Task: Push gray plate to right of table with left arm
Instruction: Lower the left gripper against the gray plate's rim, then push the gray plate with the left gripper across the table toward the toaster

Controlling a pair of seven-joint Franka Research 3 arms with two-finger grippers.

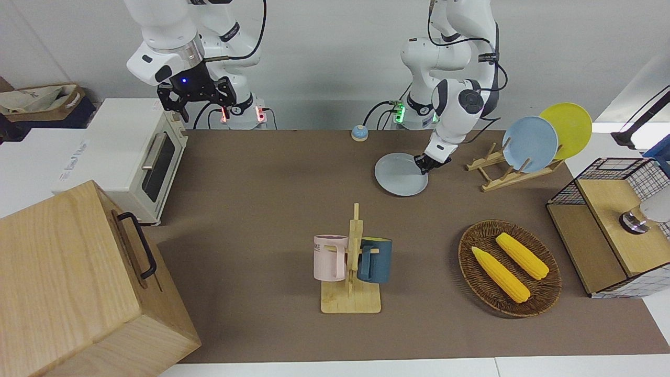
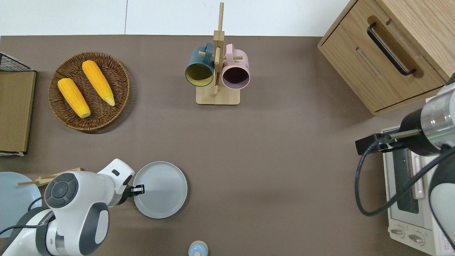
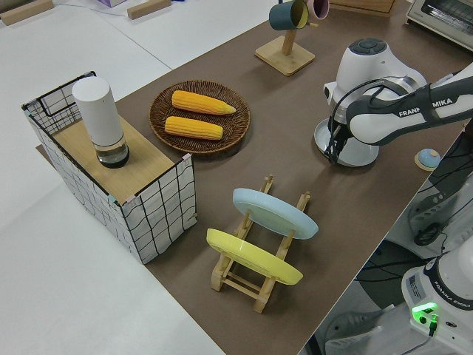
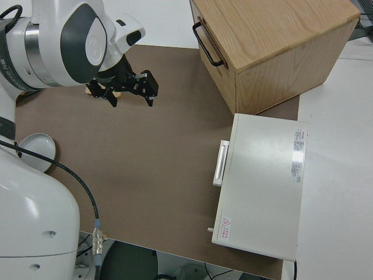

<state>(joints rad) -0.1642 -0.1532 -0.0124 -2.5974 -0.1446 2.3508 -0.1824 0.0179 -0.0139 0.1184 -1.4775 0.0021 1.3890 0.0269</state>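
Observation:
The gray plate [image 1: 399, 175] lies flat on the brown table [image 2: 277, 160], close to the robots and toward the left arm's end; it also shows in the overhead view [image 2: 161, 190]. My left gripper [image 1: 426, 164] is down at the plate's rim on the side toward the left arm's end, its fingers together, tip just inside the rim in the overhead view [image 2: 138, 190]. In the left side view the arm [image 3: 384, 122] covers much of the plate [image 3: 358, 155]. My right gripper [image 1: 198, 104] is open and parked.
A plate rack [image 1: 515, 167] with a sky-blue and a yellow plate stands beside the gray plate. A bell [image 1: 359, 133], a mug rack [image 2: 217, 71], a corn basket [image 2: 89, 90], a wire crate [image 1: 617, 220], a toaster oven [image 1: 136, 157] and a wooden cabinet [image 1: 78, 283] are around.

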